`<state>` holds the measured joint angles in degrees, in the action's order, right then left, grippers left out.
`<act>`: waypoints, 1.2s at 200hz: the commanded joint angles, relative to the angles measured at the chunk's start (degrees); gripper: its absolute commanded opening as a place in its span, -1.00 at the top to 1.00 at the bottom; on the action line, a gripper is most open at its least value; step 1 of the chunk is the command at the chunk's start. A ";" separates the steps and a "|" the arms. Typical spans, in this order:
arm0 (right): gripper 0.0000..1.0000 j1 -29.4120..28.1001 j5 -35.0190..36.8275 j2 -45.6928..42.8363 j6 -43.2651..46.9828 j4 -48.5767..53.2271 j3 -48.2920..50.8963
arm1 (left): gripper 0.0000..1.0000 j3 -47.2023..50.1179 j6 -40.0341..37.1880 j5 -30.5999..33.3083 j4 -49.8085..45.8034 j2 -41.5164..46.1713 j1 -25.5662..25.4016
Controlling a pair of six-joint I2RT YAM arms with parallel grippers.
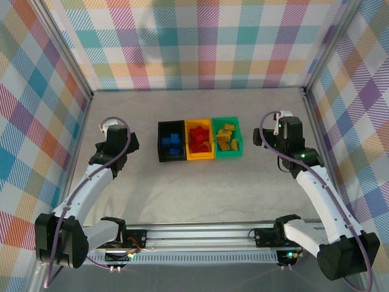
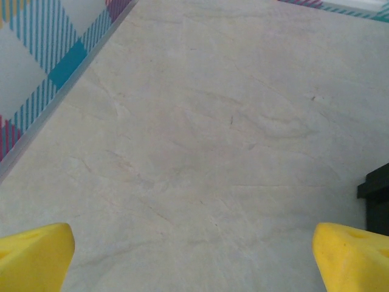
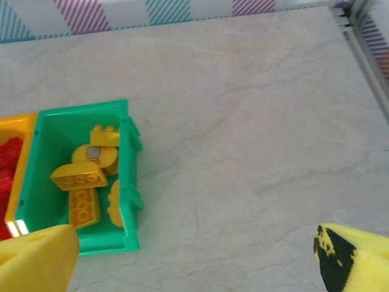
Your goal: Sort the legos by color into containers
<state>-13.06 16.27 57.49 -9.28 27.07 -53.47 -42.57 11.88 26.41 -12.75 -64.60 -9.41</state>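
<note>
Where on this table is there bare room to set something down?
Bare table lies left of the black bin toward the open left claw, right of the green bin toward the open right claw, and in front of the bins. Crowded: the three touching bins holding legos.

The left arm (image 1: pixel 91 182) is stretching forward and slightly inward from its base, with its white forearm leaning up to a black wrist. The left gripper (image 2: pixel 194 261) is pointing down and ahead, and its yellow fingertips (image 2: pixel 33 255) are standing far apart – one at each lower corner of the wrist view. The right arm (image 1: pixel 316 182) is mirroring that pose, angling inward from its own base. The right gripper (image 3: pixel 194 261) is also gaping wide – its right fingertip (image 3: pixel 358 258) is showing a worn black patch.
</note>
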 commanded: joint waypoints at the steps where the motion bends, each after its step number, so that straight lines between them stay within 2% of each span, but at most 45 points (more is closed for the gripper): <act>1: -0.97 0.45 3.76 -0.86 2.12 -4.56 1.38 | -0.99 5.39 -5.36 0.47 17.64 -1.29 1.09; 13: -0.98 0.44 4.38 -0.40 2.34 -4.39 1.39 | -0.99 8.22 -6.37 0.64 24.00 -4.07 2.20; 41: -0.97 0.54 5.02 0.74 3.22 -5.02 1.79 | -0.99 11.67 -7.78 -4.33 34.81 -12.04 4.46; 63: -0.98 0.52 2.64 1.82 5.50 -6.12 2.57 | -0.99 15.49 -7.96 -8.03 45.05 -16.27 4.54; 87: -0.98 0.52 1.12 2.25 6.65 -8.80 4.70 | -0.99 21.95 -10.20 -12.18 61.42 -19.53 5.25; 105: -0.97 0.58 0.17 2.92 8.14 -10.52 5.81 | -0.99 25.54 -11.52 -14.42 77.54 -27.44 5.54; 117: -0.98 0.66 -1.54 3.38 9.35 -12.10 6.76 | -0.99 23.40 -11.44 -16.53 67.39 -23.99 5.54; 129: -0.97 0.80 -3.86 3.67 11.30 -15.26 8.57 | -0.99 21.84 -12.86 -18.89 68.95 -26.41 5.54; 142: -0.98 0.88 -5.91 3.50 13.58 -20.18 11.59 | -0.99 18.06 -13.65 -21.32 59.28 -25.54 5.51; 150: -0.98 0.84 -6.49 3.33 14.35 -23.16 13.64 | -0.99 18.75 -13.68 -21.38 61.78 -25.99 5.62; 171: -0.98 1.59 -7.72 3.22 14.38 -29.21 17.80 | -0.99 18.46 -13.66 -21.31 61.16 -25.93 5.63; 199: -0.98 4.78 -13.65 5.09 14.01 -37.74 23.08 | -0.99 18.50 -13.74 -21.22 60.97 -25.80 5.59; 240: -0.98 10.18 -22.17 9.19 14.38 -59.37 32.71 | -0.99 18.57 -13.72 -21.24 61.07 -25.84 5.63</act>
<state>-5.52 1.37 64.58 3.95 -15.22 -24.71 -23.88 -1.02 6.44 46.89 -90.61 -4.56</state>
